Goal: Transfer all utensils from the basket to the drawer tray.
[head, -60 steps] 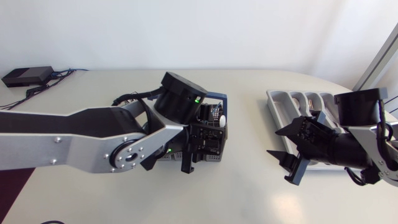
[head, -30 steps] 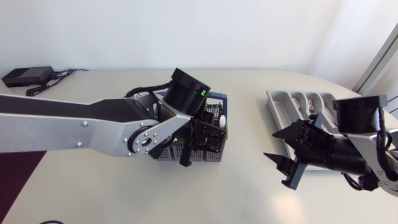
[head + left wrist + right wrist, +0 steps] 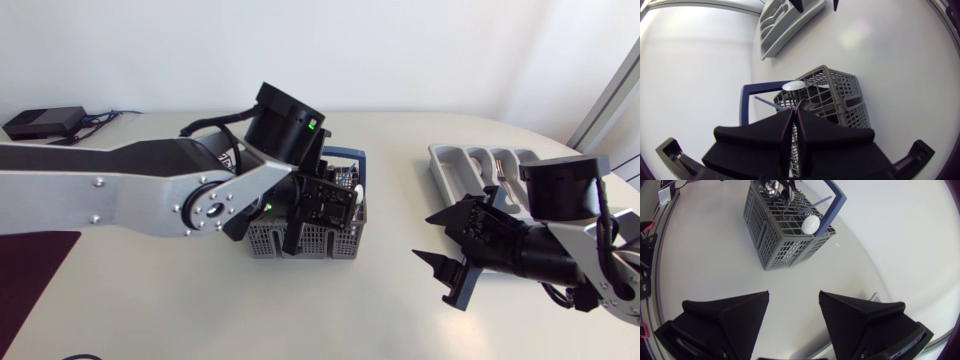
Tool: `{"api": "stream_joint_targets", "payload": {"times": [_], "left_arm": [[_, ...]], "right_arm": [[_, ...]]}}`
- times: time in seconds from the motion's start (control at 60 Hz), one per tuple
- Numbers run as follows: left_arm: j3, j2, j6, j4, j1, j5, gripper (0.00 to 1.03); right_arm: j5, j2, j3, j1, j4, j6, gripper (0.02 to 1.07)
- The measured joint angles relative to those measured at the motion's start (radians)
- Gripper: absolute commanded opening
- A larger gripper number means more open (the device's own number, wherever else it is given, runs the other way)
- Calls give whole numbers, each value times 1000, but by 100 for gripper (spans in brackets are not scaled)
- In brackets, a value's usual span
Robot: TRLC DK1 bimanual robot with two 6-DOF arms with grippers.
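Your left gripper, the nearer one, sits closed tip to tip just above the upright utensils in the basket, though whether it grips one is unclear, while your right gripper gapes empty, well apart.

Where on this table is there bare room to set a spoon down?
Bare table lies between the basket and the drawer tray, though the open right tool hangs at its near end. The near edge in front of the basket is free too. Crowded: the left tool hangs over the basket, the right arm covers the tray's near end.
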Motion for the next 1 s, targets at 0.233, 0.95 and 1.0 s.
{"api": "stream_joint_targets", "payload": {"times": [0.233, 0.95, 1.0], "left_arm": [[23, -95, -27, -67, 0, 5, 4], [209, -158, -842, -361, -23, -7, 4], [217, -140, -893, -381, -23, 3, 4]], "right_arm": [[31, -18, -2, 66, 3, 48, 75], [208, -118, -2, 299, 207, 317, 74], [243, -118, -2, 323, 232, 320, 74]]}}
